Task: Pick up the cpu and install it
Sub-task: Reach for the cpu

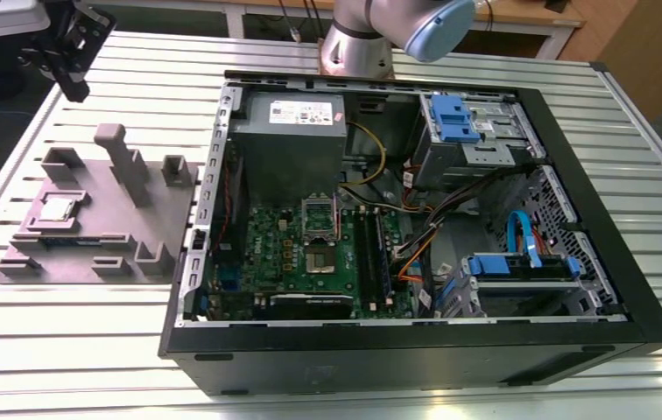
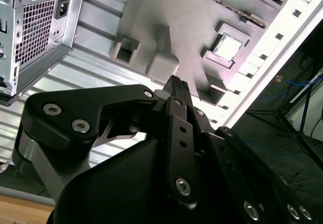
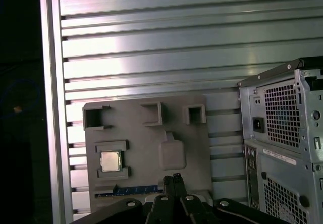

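Gripper (image 1: pixel 74 87) hangs in the air above the slatted metal table (image 1: pixel 74 350), toward the exterior view's left and well clear of everything on it. From my seat, both wrist views show its two dark fingers drawn together at the tips (image 2: pixel 177 82) (image 3: pixel 174 176), with nothing between them, so it is closed and carrying nothing.

Below the gripper I see the grey holder block (image 1: pixel 109 236) lying flat on the table. The cpu (image 1: pixel 57 208) sits in a square pocket of that block with its shiny metal top facing up. It is well apart from the fingertips and off to one side of the line they point along in both wrist views (image 2: pixel 228 47) (image 3: pixel 110 161). Nothing is touching it. A long thin memory stick (image 3: pixel 133 189) lies in a slot of the same block, nearer the fingertips than the cpu in the first wrist view.

Farther from the gripper than the block, on the cpu's far side in the exterior view, the open computer case (image 1: pixel 425 359) lies on its side just beside the block. I can see its green motherboard (image 1: pixel 272 236) and the socket (image 1: pixel 321 259), well away from the gripper. The case's perforated rear panel shows at the edge of both wrist views (image 2: pixel 35 27) (image 3: pixel 282 128).
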### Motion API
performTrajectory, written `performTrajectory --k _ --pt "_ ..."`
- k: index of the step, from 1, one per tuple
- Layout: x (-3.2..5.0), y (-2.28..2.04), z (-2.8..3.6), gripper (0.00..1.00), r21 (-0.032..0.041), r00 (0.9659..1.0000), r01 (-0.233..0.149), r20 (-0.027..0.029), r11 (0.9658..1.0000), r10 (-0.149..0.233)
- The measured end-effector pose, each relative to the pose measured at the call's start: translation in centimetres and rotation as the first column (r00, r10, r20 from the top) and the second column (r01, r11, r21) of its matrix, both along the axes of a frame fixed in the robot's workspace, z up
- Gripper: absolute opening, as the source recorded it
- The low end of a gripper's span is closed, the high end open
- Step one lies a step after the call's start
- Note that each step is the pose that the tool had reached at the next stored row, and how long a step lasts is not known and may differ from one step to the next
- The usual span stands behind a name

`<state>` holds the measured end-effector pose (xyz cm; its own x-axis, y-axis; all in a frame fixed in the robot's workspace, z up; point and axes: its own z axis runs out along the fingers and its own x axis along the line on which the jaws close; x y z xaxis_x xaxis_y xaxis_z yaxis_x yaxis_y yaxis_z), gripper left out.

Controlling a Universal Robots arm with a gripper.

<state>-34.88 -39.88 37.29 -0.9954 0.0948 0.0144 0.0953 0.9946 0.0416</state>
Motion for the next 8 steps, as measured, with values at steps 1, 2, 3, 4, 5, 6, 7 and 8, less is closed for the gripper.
performTrajectory --k 1,2,3,4,5,6,7,8 --pt "-0.16 0.0 -0.03 0.1 -0.0001 1.0 0.0 -0.0002 1.0 0.0" --pt "-0.17 0.0 -0.03 0.1 -0.0001 1.0 0.0 -0.0002 1.0 0.0" --pt "-0.19 0.01 -0.04 0.1 -0.0001 1.0 0.0 -0.0002 1.0 0.0" --pt "-0.21 0.0 -0.04 0.1 -0.0001 1.0 0.0 -0.0002 1.0 0.0" --pt "-0.23 0.01 -0.05 0.1 -0.0001 1.0 0.0 -0.0002 1.0 0.0" --pt "-0.25 0.0 -0.05 0.1 -0.0001 1.0 0.0 -0.0002 1.0 0.0" --pt "-0.34 0.0 -0.07 0.1 -0.0001 1.0 0.0 -0.0002 1.0 0.0" --pt "-0.44 0.0 -0.09 0.1 -0.0001 1.0 0.0 -0.0002 1.0 0.0"
